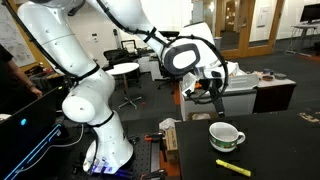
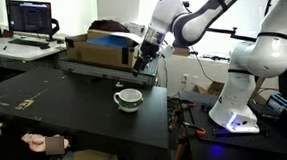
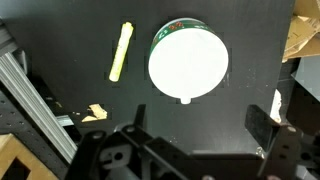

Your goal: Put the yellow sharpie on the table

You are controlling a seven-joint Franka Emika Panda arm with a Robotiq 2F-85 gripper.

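here yellow sharpie [image 3: 120, 51] flat on table [image 3: 250, 30] beside mug [image 3: 188, 62] — hand [image 3: 198, 122] wide, empty; fingers [image 3: 264, 125] hard to make out.

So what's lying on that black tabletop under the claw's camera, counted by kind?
Yellow marker: 1
White mug: 1
Small tan scrap, near the edge: 1
Total: 3
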